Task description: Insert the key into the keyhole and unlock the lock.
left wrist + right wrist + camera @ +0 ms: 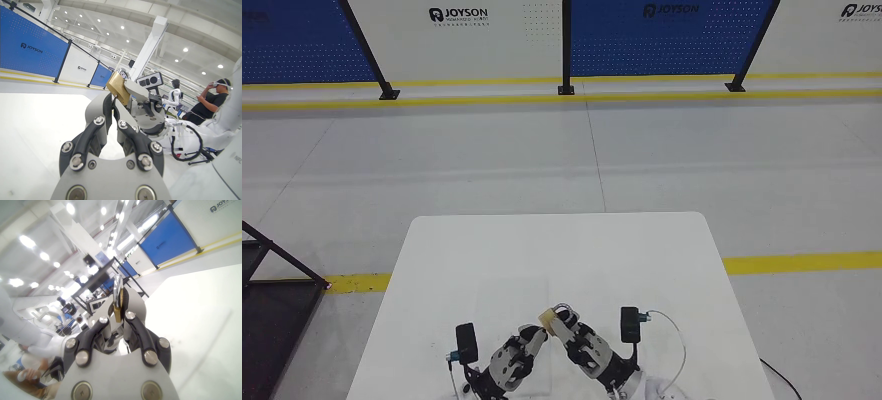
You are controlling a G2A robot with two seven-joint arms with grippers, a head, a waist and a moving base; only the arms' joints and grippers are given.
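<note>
Left wrist view: the left gripper (113, 103) has grey fingers with black ribbed pads, pressed nearly together on one thin key (115, 97). Only a sliver of the key shows, its tip at the underside of the padlock (118, 88). This view gives the padlock's broad face: a blocky brass body with a brushed surface. A flat grey finger (135, 89) of the other arm lies against one side of it.

Right wrist view: the right gripper (118, 306) pinches the same padlock by its two broad faces. Here the body is seen edge-on, as a narrow brass strip. The shiny steel shackle (117, 289) curves out past the fingertips. Cannot tell whether the shackle is latched.

Count: one padlock, one key, two grippers.

Top view: both grippers meet tip to tip over the near part of the table (542, 250), left gripper on the left and right gripper on the right. The padlock sits between them, held off the surface. The table is white, matte and square with rounded corners
</note>
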